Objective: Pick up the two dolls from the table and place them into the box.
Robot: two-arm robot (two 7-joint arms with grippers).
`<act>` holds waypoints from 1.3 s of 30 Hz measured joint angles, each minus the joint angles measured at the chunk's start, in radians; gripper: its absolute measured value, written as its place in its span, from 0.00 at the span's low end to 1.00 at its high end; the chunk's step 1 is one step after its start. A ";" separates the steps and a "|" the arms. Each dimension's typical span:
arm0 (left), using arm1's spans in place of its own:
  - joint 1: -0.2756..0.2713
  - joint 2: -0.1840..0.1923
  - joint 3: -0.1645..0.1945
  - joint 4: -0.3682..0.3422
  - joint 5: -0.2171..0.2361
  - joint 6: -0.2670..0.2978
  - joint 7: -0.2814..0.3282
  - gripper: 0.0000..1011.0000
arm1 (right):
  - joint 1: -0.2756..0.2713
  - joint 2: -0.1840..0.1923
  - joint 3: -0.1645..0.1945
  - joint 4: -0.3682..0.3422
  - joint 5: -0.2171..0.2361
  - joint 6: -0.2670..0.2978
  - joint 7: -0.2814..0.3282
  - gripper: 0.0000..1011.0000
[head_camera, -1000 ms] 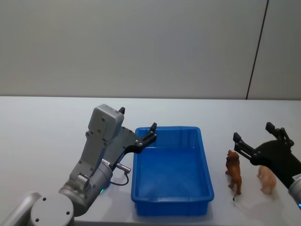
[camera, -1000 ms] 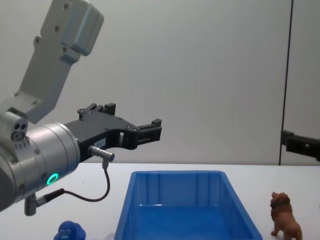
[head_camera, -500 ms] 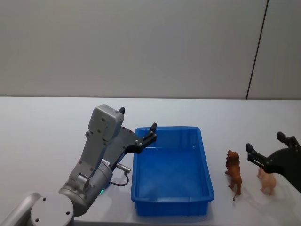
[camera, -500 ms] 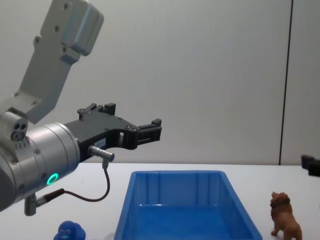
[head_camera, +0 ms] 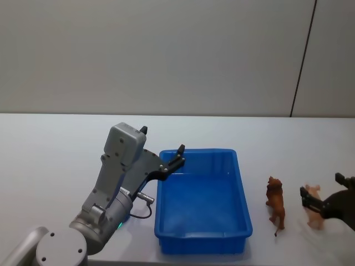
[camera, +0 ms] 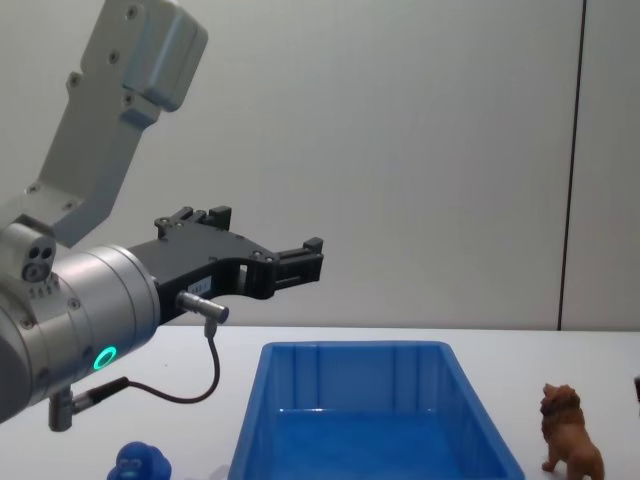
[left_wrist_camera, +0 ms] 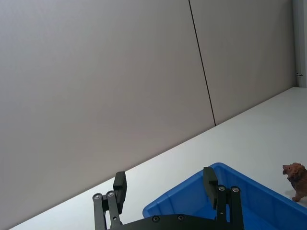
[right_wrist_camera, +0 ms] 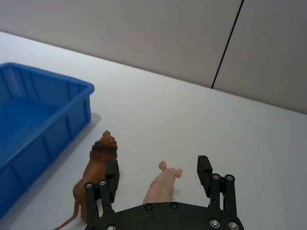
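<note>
1. Behind the scene, a plain grey wall (head_camera: 166, 55) with one dark vertical seam is being shown, and a flat white tabletop (head_camera: 55, 155) is being spread in front of it.
2. A rectangular bright blue plastic bin (head_camera: 201, 151) with sloped, ribbed walls is being supported by the tabletop near its middle; nothing is being held inside it.
3. A small brown lion figurine (head_camera: 275, 202) with a shaggy mane is being kept upright on the tabletop, just to the right of the bin and apart from it.
4. A small pale pink animal figurine (right_wrist_camera: 160, 186) is being kept on the tabletop just to the right of the lion.
5. A bright blue rounded, lumpy figure (camera: 140, 465) is being seen in the chest view on the tabletop to the left of the bin, below the left arm.
6. The left gripper (left_wrist_camera: 164, 177) is being held in the air at the bin's far left corner, its black fingers (left_wrist_camera: 120, 181) spread wide with nothing between them.
7. The right gripper (right_wrist_camera: 158, 167) is being held low by the right edge of the tabletop, spread wide and empty; in its wrist view the pink figurine is being framed between the two fingers, with the lion just beside one of them, and contact cannot be told.
</note>
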 joint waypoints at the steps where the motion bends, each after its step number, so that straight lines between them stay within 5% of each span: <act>1: 0.000 0.000 0.000 0.000 0.000 0.000 0.000 0.99 | 0.001 0.000 0.000 0.003 -0.001 0.005 0.001 0.99; 22: 0.000 0.000 0.000 0.000 0.000 0.000 0.000 0.99 | 0.029 -0.012 -0.012 0.078 -0.032 0.132 0.038 0.99; 39: 0.000 0.000 0.000 0.000 0.000 0.000 0.000 0.99 | 0.053 -0.025 -0.015 0.107 -0.017 0.205 0.050 0.53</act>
